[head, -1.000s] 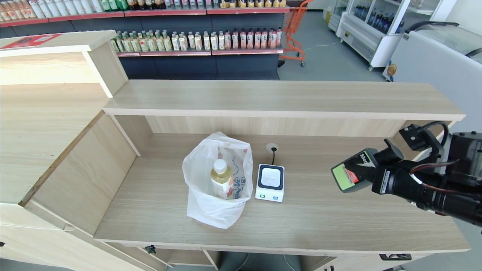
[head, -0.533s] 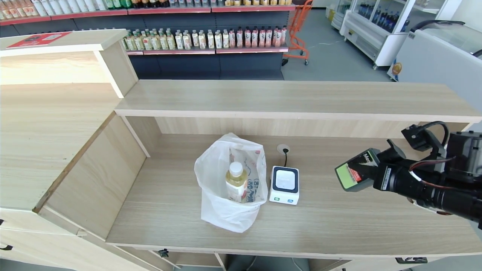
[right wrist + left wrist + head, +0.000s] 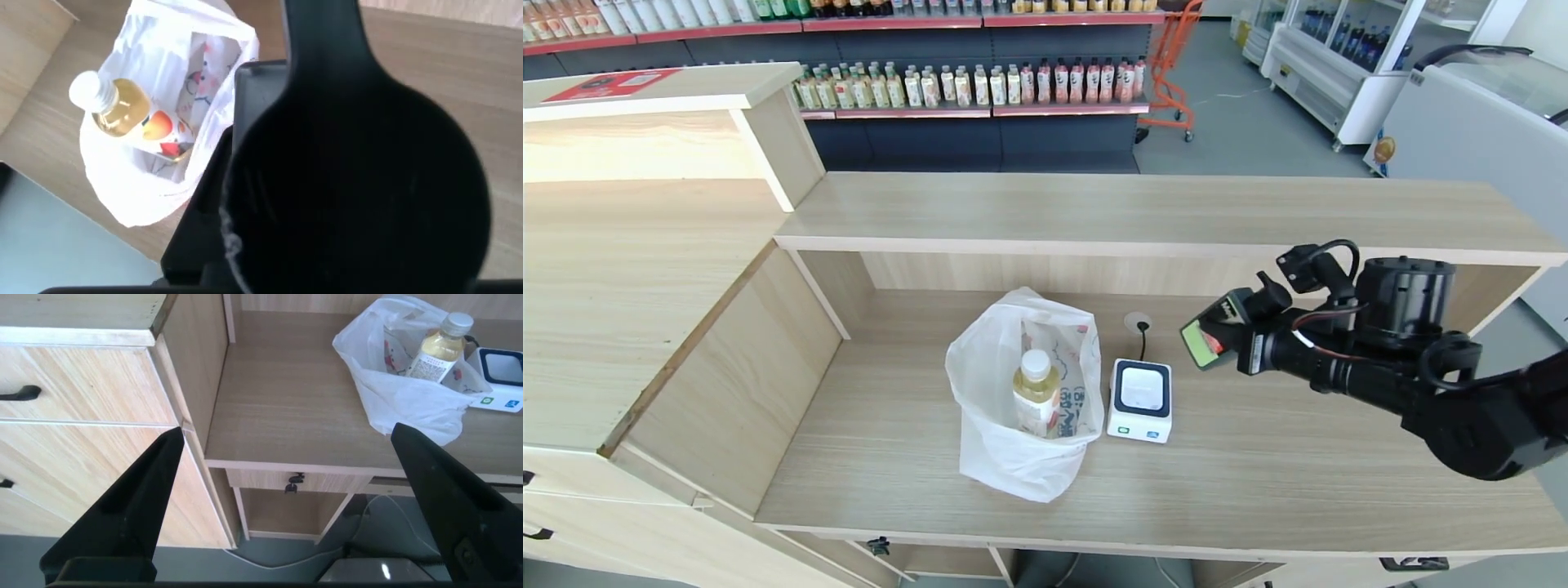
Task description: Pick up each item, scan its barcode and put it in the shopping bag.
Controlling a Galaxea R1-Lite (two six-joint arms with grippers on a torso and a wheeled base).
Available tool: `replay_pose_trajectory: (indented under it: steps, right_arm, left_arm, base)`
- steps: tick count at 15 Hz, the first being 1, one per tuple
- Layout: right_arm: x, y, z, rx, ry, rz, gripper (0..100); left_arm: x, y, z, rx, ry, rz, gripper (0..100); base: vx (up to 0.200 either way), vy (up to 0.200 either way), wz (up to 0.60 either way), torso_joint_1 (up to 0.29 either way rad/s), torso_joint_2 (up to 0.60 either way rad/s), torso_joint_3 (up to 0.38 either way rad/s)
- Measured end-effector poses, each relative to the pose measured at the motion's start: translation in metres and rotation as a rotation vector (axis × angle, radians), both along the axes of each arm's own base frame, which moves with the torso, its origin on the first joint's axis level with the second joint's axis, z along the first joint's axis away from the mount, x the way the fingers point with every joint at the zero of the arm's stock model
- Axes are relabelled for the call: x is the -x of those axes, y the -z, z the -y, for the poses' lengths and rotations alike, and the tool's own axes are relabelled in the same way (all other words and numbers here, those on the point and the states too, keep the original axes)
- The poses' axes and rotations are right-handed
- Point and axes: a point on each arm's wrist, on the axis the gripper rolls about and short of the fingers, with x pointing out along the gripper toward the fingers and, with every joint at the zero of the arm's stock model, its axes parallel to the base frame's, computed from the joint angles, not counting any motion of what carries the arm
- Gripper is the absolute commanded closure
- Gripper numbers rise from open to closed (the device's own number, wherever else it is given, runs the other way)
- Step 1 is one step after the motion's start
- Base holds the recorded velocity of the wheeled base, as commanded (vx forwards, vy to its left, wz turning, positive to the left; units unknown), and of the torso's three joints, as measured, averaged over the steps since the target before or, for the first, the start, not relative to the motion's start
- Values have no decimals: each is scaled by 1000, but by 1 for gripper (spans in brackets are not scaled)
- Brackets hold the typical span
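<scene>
My right gripper (image 3: 1232, 333) is shut on a small dark box with a green and red end (image 3: 1207, 338), held in the air just right of and above the white barcode scanner (image 3: 1140, 399). Left of the scanner stands the open white shopping bag (image 3: 996, 425), holding a yellow drink bottle (image 3: 1036, 394). In the right wrist view the bag (image 3: 139, 175) and bottle (image 3: 114, 104) lie beyond a dark shape that blocks the middle. My left gripper (image 3: 286, 510) hangs open and empty, low in front of the counter (image 3: 286, 416).
A raised wooden ledge (image 3: 1143, 212) runs behind the work surface, and a side wall (image 3: 727, 384) closes its left. The scanner's cable goes into a grommet (image 3: 1137, 321). Drawers with black handles (image 3: 20, 394) sit beside my left gripper. Bare counter lies right of the scanner.
The head camera shifted at first. Since then my right arm has carried the box left and farther back, from the counter's right end to just beside the scanner.
</scene>
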Motion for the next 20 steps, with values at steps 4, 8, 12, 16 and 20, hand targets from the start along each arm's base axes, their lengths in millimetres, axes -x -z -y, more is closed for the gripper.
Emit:
replay_pose_trajectory:
  steps: [4,8,12,16,20]
  right_arm:
    - [-27,26,-53,62,-127,9,100]
    - [-51,58,-77,145,-176,18,100]
    - [-71,78,-91,157,-166,22,100]
    - [-80,93,-101,175,-168,19,100]
    - [-93,89,-119,154,-183,72,100]
  left_arm:
    - [0,0,0,0,0,0,0]
    - [0,0,0,0,1,0,0]
    - [0,0,0,0,1,0,0]
    - [0,0,0,0,1,0,0]
    - [0,0,0,0,0,0,0]
  base:
    - [0,0,0,0,0,0]
    - [0,0,0,0,0,0]
    - [0,0,0,0,0,0]
    - [0,0,0,0,0,0]
    - [0,0,0,0,0,0]
